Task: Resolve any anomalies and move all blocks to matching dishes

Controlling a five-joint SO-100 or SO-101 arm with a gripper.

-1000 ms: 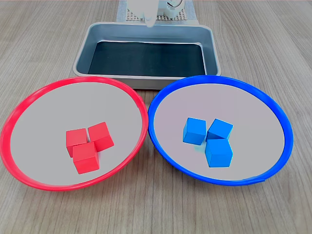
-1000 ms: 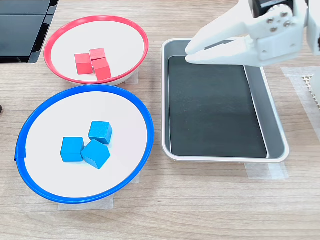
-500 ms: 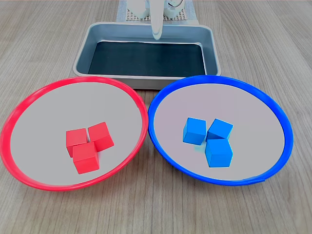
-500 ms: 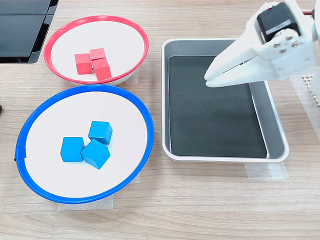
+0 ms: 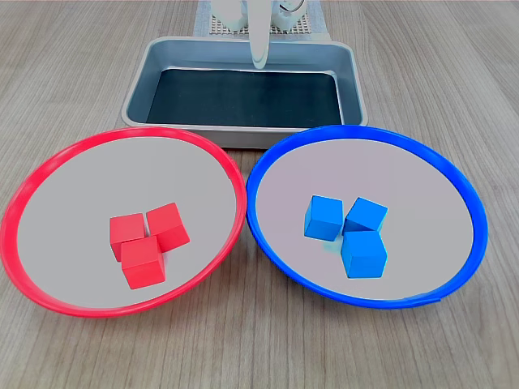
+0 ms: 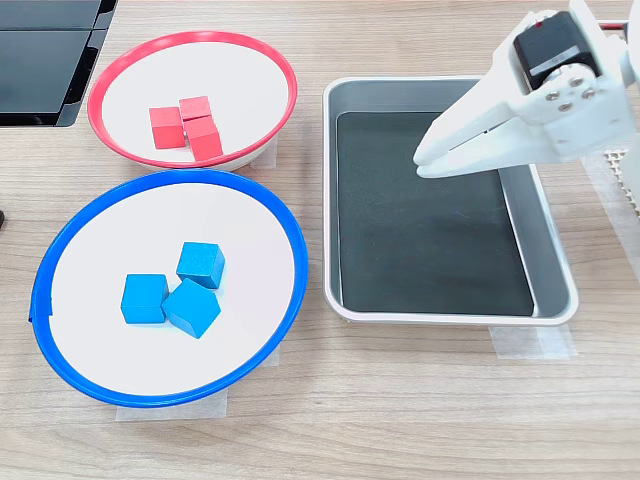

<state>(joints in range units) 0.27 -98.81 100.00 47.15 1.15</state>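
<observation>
Three red blocks (image 5: 146, 239) lie clustered in the red-rimmed dish (image 5: 49, 162) on the first exterior view's left. Three blue blocks (image 5: 353, 231) sit together in the blue-rimmed dish (image 5: 454, 174) on the first exterior view's right. The second exterior view shows the same: red blocks (image 6: 188, 125) in the red dish (image 6: 190, 37), blue blocks (image 6: 175, 290) in the blue dish (image 6: 290, 250). My white gripper (image 6: 425, 160) hovers over the grey tray, shut, with nothing between its fingers. In the first exterior view only the gripper's tip (image 5: 259, 57) shows, above the tray's far edge.
The grey metal tray (image 6: 550, 250) with a black liner holds nothing; it stands behind the dishes in the first exterior view (image 5: 138, 89). A black device (image 6: 45, 50) lies at the second exterior view's top left. The arm's perforated white base (image 5: 312, 28) is behind the tray.
The gripper went from open to shut and drew back toward the second exterior view's right over the tray. In the last half second it barely moved. The blocks stayed put.
</observation>
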